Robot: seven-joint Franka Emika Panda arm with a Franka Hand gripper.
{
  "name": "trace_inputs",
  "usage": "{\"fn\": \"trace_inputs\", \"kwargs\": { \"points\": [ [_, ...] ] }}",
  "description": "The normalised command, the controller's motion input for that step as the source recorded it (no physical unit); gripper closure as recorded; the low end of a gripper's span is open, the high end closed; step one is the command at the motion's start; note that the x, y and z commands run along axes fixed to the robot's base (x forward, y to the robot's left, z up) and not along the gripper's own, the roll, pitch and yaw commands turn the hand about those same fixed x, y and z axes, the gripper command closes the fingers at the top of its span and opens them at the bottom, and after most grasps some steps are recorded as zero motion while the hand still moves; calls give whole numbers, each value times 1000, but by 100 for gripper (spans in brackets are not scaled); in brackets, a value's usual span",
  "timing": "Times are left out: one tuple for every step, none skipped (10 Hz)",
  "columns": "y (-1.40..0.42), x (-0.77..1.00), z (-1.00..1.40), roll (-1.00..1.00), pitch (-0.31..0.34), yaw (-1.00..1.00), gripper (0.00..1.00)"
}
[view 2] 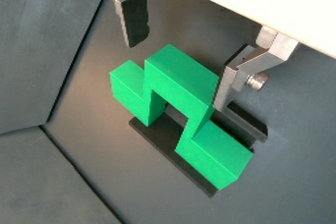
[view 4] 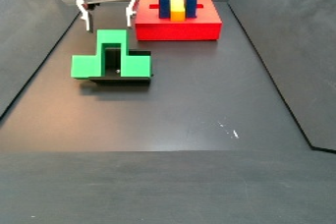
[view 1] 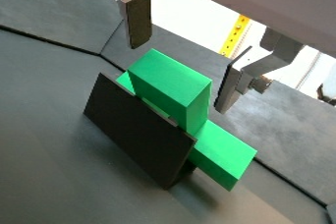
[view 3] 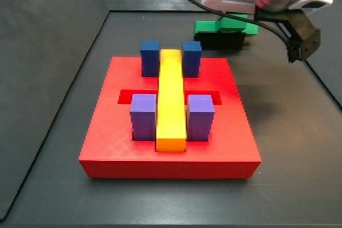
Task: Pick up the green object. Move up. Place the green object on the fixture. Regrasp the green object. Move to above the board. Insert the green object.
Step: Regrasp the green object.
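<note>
In both wrist views I see my gripper (view 2: pixel 184 51) hanging just above the green object (view 2: pixel 178 110), its fingers (view 2: pixel 133 17) spread wide and holding nothing, while the green object rests on the fixture (view 1: pixel 138 135), well apart from the board (view 3: pixel 120 132). It looks like hard, smooth, light plastic, so I think it will not bend but might slip. I would pinch the flat sides of its raised middle block; its long way runs along the fixture.
</note>
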Motion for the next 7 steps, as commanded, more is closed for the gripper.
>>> {"fn": "trace_inputs", "kwargs": {
  "points": [
    [0,0,-117,349,0,0,0],
    [0,0,-106,323,0,0,0],
    [0,0,-120,320,0,0,0],
    [0,0,-166,311,0,0,0],
    [0,0,-123,303,0,0,0],
    [71,0,-74,329,0,0,0],
    [71,0,-143,380,0,9,0]
  ]
}}
